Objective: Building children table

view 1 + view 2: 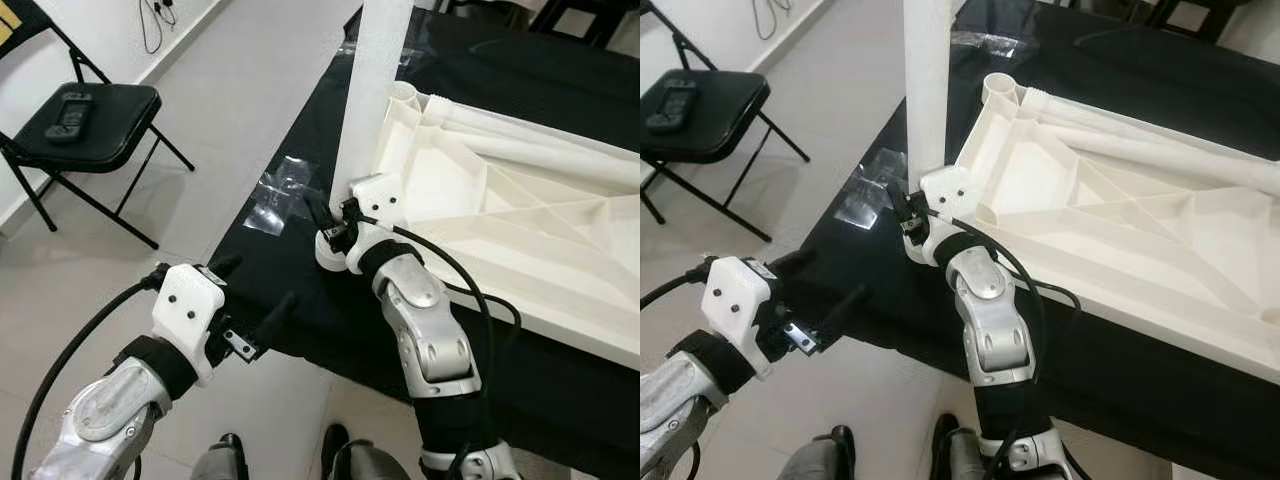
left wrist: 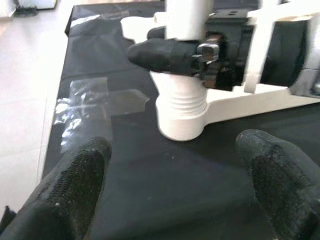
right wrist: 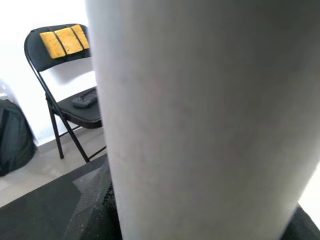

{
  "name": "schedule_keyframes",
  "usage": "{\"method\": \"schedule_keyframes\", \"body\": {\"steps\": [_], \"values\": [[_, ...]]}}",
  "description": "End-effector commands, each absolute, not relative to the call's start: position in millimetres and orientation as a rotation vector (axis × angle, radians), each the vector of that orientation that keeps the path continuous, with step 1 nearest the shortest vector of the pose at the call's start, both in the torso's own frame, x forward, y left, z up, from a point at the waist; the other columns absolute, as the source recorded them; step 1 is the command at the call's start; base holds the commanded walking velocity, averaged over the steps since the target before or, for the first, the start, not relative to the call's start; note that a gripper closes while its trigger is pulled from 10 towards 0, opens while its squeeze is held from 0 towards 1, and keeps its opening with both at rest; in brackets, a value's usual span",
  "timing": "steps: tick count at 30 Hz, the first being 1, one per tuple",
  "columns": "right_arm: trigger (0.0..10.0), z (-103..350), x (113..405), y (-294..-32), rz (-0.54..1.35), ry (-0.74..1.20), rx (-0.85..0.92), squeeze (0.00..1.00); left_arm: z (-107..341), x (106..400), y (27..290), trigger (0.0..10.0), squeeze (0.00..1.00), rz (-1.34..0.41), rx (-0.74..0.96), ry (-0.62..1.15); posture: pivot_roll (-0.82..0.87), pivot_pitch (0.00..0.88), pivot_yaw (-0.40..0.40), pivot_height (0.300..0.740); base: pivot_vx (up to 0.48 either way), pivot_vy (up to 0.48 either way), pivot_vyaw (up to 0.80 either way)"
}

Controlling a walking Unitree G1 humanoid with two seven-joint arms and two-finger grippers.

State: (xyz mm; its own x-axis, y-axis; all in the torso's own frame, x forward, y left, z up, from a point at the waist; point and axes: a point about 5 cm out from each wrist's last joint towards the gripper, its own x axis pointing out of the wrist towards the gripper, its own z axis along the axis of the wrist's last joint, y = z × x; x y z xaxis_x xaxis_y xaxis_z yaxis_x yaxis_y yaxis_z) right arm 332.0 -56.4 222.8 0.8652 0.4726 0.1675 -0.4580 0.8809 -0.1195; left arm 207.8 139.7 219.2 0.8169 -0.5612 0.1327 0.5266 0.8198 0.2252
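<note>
White plastic table leg (image 1: 372,95) upright in corner socket (image 2: 181,114) of upturned white tabletop (image 1: 520,215); right gripper (image 1: 335,215) clamped on leg base. Left gripper (image 1: 262,297) spread wide, nearby.

The white plastic tabletop (image 1: 520,220) lies upside down, its ribbed underside facing up. At its near corner a white round leg (image 1: 368,90) stands upright in a threaded socket (image 2: 181,112). Another corner socket (image 1: 403,95) farther along that edge holds no leg.
</note>
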Motion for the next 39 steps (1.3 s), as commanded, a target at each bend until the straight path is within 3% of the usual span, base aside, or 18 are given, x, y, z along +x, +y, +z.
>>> {"method": "schedule_keyframes", "body": {"steps": [1, 4, 5, 6, 8, 9, 11, 12, 13, 15, 21, 28, 29, 39], "values": [[10.0, 173.4, 338.5, -55.4, 0.493, 0.056, -0.078, 0.00, 215.6, 207.3, 138.4, 10.0, 0.00, -0.578, 0.175, -0.190, 0.11, 0.344, -0.112, 0.740, 0.000, 0.000, 0.00], [10.0, 187.7, 340.3, -55.9, 0.480, 0.000, -0.039, 0.00, 215.4, 207.0, 138.6, 10.0, 0.00, -0.575, 0.177, -0.190, 0.11, 0.342, -0.113, 0.740, 0.000, 0.000, 0.00], [10.0, 192.4, 337.2, -53.3, 0.516, -0.005, -0.025, 1.00, 215.2, 207.0, 138.5, 10.0, 0.00, -0.575, 0.177, -0.190, 0.12, 0.341, -0.113, 0.740, 0.000, 0.000, 0.00], [10.0, 210.7, 334.1, -46.3, 0.665, -0.075, 0.020, 1.00, 215.1, 207.5, 137.4, 10.0, 0.00, -0.577, 0.178, -0.190, 0.12, 0.341, -0.113, 0.740, 0.000, 0.000, 0.00], [10.0, 215.7, 333.3, -44.7, 0.703, -0.095, 0.030, 1.00, 215.0, 207.6, 137.1, 10.0, 0.00, -0.577, 0.179, -0.191, 0.12, 0.341, -0.113, 0.740, 0.000, 0.000, 0.00], [10.0, 227.4, 335.0, -45.1, 0.804, -0.141, 0.039, 0.54, 215.3, 208.2, 136.5, 10.0, 0.00, -0.578, 0.179, -0.192, 0.13, 0.338, -0.111, 0.740, 0.000, 0.000, 0.00], [10.0, 234.9, 336.0, -46.1, 0.869, -0.169, 0.041, 0.54, 215.6, 208.6, 136.1, 10.0, 0.00, -0.579, 0.180, -0.193, 0.13, 0.338, -0.111, 0.740, 0.000, 0.000, 0.00], [10.0, 247.9, 339.8, -51.0, 1.018, -0.229, -0.021, 0.00, 215.6, 209.5, 135.3, 10.0, 0.00, -0.581, 0.183, -0.193, 0.15, 0.335, -0.110, 0.740, 0.000, 0.000, 0.00], [10.0, 247.9, 339.8, -51.0, 1.018, -0.229, -0.021, 0.00, 215.6, 209.5, 135.3, 10.0, 0.00, -0.581, 0.183, -0.193, 0.15, 0.335, -0.110, 0.740, 0.000, 0.000, 0.00], [10.0, 254.0, 343.6, -58.0, 1.190, -0.247, -0.125, 0.00, 216.4, 210.1, 133.6, 10.0, 0.00, -0.590, 0.183, -0.196, 0.15, 0.334, -0.110, 0.740, 0.000, 0.000, 0.00], [10.0, 255.6, 347.0, -63.7, 1.358, -0.207, -0.194, 0.00, 216.5, 209.5, 130.6, 10.0, 0.00, -0.605, 0.186, -0.196, 0.16, 0.328, -0.116, 0.740, 0.000, 0.000, 0.00], [10.0, 256.4, 358.4, -69.6, 1.402, -0.185, -0.183, 0.00, 215.4, 208.2, 128.5, 10.0, 0.00, -0.609, 0.195, -0.191, 0.18, 0.328, -0.121, 0.740, 0.000, 0.000, 0.00], [0.0, 254.6, 361.5, -71.2, 1.396, -0.178, -0.177, 0.00, 216.4, 207.8, 128.1, 10.0, 0.00, -0.610, 0.196, -0.194, 0.19, 0.327, -0.119, 0.740, 0.000, 0.000, 0.00], [0.0, 251.6, 369.9, -81.3, 1.392, -0.162, -0.154, 0.00, 217.6, 206.1, 127.4, 10.0, 0.00, -0.610, 0.197, -0.195, 0.18, 0.332, -0.115, 0.740, 0.000, 0.000, 0.00]]}}
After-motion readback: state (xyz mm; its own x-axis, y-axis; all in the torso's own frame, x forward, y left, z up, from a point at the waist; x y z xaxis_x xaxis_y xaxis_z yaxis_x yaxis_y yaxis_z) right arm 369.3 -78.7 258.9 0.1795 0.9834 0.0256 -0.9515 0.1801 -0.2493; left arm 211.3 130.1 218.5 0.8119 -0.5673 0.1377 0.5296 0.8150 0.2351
